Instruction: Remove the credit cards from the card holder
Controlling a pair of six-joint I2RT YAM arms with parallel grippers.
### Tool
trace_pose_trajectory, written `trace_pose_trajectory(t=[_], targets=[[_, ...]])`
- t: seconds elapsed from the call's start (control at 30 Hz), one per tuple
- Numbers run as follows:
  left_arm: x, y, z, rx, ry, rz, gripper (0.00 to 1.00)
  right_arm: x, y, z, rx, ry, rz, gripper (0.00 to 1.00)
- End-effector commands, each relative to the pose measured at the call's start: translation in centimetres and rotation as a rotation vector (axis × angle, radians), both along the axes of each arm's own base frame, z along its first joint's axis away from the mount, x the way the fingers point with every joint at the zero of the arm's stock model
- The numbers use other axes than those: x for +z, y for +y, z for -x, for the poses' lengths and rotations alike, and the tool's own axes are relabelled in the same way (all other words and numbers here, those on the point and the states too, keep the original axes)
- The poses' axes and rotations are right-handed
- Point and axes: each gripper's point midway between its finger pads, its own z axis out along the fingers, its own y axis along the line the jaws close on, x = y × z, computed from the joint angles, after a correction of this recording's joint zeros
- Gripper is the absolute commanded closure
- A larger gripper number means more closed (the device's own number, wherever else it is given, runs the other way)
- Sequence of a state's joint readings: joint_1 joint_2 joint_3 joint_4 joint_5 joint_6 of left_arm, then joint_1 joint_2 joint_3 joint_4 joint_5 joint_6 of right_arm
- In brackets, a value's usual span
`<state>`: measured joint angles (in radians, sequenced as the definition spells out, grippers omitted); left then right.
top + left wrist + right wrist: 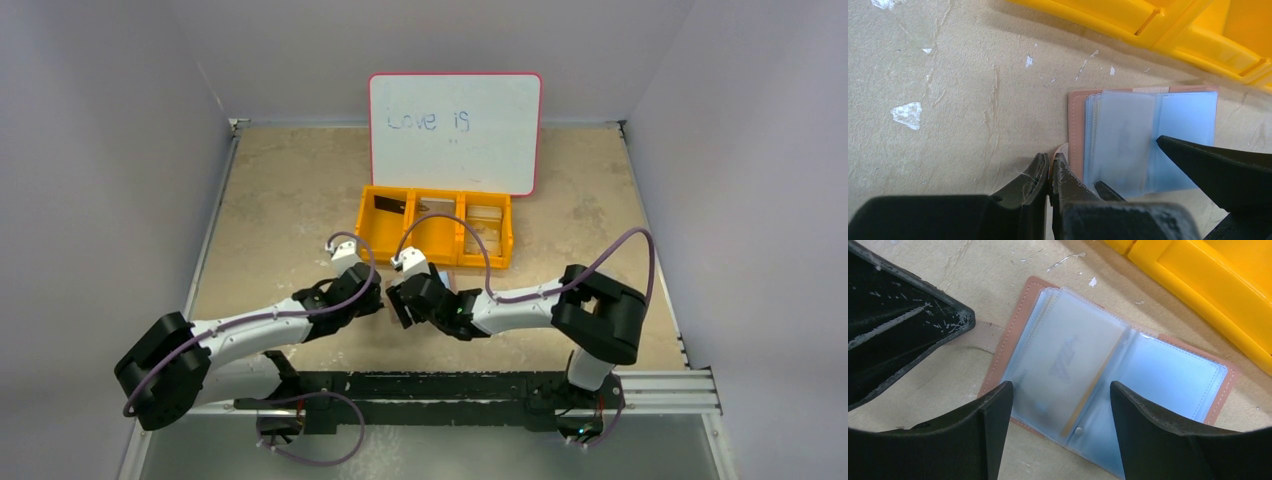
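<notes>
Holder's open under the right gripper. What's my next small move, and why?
Probably lower the right gripper and close on the card showing in the clear pocket. Its jaws are open, straddling that pocket, and the left gripper seems to pin the card holder by its strap.

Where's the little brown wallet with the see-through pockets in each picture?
Top view: can't make it out, hidden where the two arms meet, just in front of the orange tray.
Left wrist view: the card holder lies open, right of centre, below the tray.
Right wrist view: open in the centre, between the right fingers.
Shared landmark: the orange tray, in every view.
</notes>
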<state>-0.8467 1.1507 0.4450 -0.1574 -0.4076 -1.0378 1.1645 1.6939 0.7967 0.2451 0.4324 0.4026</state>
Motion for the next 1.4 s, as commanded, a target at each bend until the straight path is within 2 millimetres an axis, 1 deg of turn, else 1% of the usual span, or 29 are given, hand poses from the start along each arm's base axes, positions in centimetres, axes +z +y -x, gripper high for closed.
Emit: trace_pose_trajectory(t=[0.0, 0.03, 0.2, 0.3, 0.37, 0.43, 0.47, 0.53, 0.6, 0.67, 0.93, 1.0, 1.07, 1.2, 1.23, 1.33, 1.37], targets=[[1.3, 0.0, -0.8, 0.041, -0.057, 0.037, 1.00, -2.5, -3.9, -0.2, -0.063, -0.018, 0.185, 0.28], [1.3, 0.2, -0.7, 0.044, -0.058, 0.037, 1.00, -2.6, -4.3, -0.3, -0.085, -0.017, 0.189, 0.30], [1.1, 0.4, -0.6, 0.046, -0.055, 0.029, 1.00, -2.9, -5.4, -0.4, -0.159, -0.012, 0.209, 0.47], [1.1, 0.5, -0.5, 0.045, -0.053, 0.027, 1.00, -2.9, -5.7, -0.4, -0.178, -0.010, 0.215, 0.50], [1.1, 0.6, -0.5, 0.047, -0.054, 0.026, 1.00, -2.5, -5.3, -0.3, -0.166, -0.005, 0.197, 0.48], [1.1, 0.5, -0.5, 0.046, -0.055, 0.027, 1.00, -1.3, -3.9, 0.0, -0.119, 0.009, 0.130, 0.43], [1.1, 0.5, -0.5, 0.044, -0.057, 0.028, 1.00, -0.4, -2.6, 0.4, -0.070, 0.022, 0.067, 0.40], [1.0, 0.4, -0.6, 0.043, -0.056, 0.031, 1.00, 0.8, -1.1, 0.9, -0.009, 0.031, 0.000, 0.33], [0.9, 0.3, -0.6, 0.040, -0.054, 0.036, 1.00, 1.4, 0.0, 1.0, 0.032, 0.029, -0.030, 0.30], [0.9, 0.1, -0.6, 0.037, -0.054, 0.042, 1.00, 1.2, 0.6, 1.1, 0.045, 0.043, -0.043, 0.28], [0.8, 0.0, -0.5, 0.034, -0.053, 0.046, 1.00, 1.2, 1.3, 1.1, 0.074, 0.040, -0.048, 0.25], [0.8, 0.0, -0.5, 0.033, -0.051, 0.046, 1.00, 0.9, 1.3, 1.1, 0.071, 0.046, -0.037, 0.25], [0.9, -0.1, -0.6, 0.032, -0.051, 0.050, 1.00, 0.1, 1.0, 0.8, 0.052, 0.047, -0.006, 0.25], [0.9, 0.0, -0.5, 0.031, -0.052, 0.050, 1.00, -0.5, 0.4, 0.4, 0.015, 0.042, 0.033, 0.25], [0.9, 0.0, -0.5, 0.030, -0.053, 0.050, 1.00, -0.5, 0.1, 0.1, 0.001, 0.032, 0.046, 0.26], [0.9, 0.0, -0.5, 0.028, -0.051, 0.046, 1.00, -0.5, -0.3, -0.2, -0.018, 0.017, 0.061, 0.34], [0.9, 0.1, -0.4, 0.028, -0.050, 0.043, 1.00, -0.5, -0.4, -0.2, -0.023, 0.015, 0.064, 0.40]])
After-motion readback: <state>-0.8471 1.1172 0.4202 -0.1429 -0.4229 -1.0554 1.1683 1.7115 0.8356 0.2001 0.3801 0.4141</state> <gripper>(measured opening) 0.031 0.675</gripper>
